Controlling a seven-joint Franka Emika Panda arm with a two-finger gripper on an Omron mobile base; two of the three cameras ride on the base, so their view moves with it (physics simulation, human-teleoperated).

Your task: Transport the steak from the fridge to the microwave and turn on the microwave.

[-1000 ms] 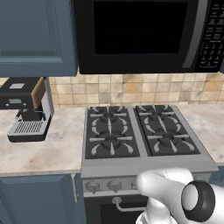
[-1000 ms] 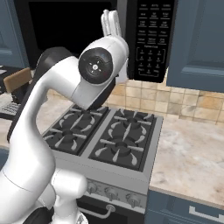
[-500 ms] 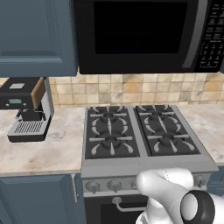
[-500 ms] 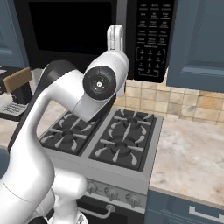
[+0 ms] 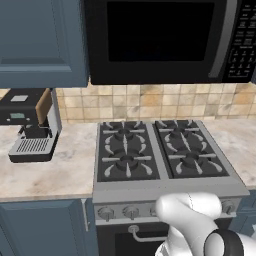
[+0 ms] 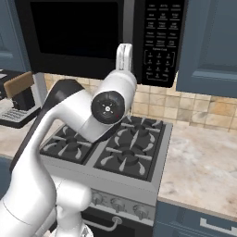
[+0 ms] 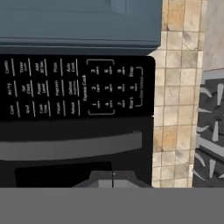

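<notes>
Right base view: microwave [image 6: 92,39] door shut; pincer [image 6: 124,48] closed, upright.

Microwave above the stove

The microwave [image 5: 160,40] hangs over the stove [image 5: 162,157]; a coffee machine [image 5: 31,125] stands left on the counter [image 5: 65,170].

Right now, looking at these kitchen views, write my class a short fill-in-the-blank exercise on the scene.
1. The microwave door is ____.
2. The gripper, raised near the button panel, has its jaws ____.
3. Below the microwave stands a stove with ____ burners.

Missing words: closed; shut; four
</notes>
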